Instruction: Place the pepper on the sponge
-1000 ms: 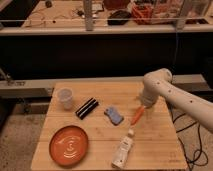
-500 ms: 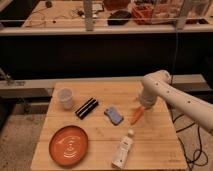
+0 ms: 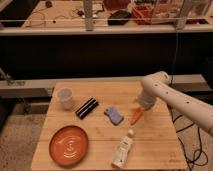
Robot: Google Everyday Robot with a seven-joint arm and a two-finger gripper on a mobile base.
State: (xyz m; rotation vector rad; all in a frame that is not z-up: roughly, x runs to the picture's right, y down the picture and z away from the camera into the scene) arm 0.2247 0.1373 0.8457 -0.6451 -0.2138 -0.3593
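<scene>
The pepper [image 3: 137, 116], slim and orange-red, lies slanted on the right part of the wooden table [image 3: 100, 132]. My gripper [image 3: 141, 106] is right over the pepper's upper end, at the tip of the white arm coming in from the right. The gripper hides that end of the pepper, and contact cannot be made out. The sponge [image 3: 114, 114], a small blue-grey pad, lies on the table a short way left of the pepper, apart from it.
A black striped block [image 3: 86, 107] and a white cup [image 3: 65, 98] sit left of the sponge. An orange plate [image 3: 68, 145] is at the front left. A white squeeze bottle [image 3: 123, 148] lies in front of the pepper. A dark shelf runs behind the table.
The arm has sunk slightly toward the table over the pepper. The pepper, sponge and other objects stay where they were.
</scene>
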